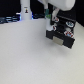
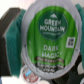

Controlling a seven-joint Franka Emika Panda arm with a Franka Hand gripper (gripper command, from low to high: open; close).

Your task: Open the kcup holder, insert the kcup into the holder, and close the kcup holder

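the kcup (image 2: 47, 42) fills the wrist view, its green foil lid reading "green mountain" and "dark magic" facing the camera. it sits pinched between the gripper (image 2: 46, 44) fingers, whose teal pads (image 2: 20, 37) show at its edge on either side. below the cup in that view another pod (image 2: 29, 75) with a reddish lid lies in a slot of the holder, so the held cup looks to be hanging just over the open drawer.

in the exterior view the holder (image 1: 61, 35) is a black box on the white table (image 1: 30, 60), drawer pulled out, round slots showing. the gripper (image 1: 49, 20) comes down from above at the drawer's edge on the exterior view's left; the cup itself is too small to pick out there. the arm's white links rise out of frame, wrist pointing roughly straight down.

risks, as i judge them: the lid hides the slot beneath, so the cup may be off centre and catch a slot rim, tipping on release. it could also come down on the filled slot. pressing down hard might shove the light holder across the table.

a white robot arm base stands well apart at the back.
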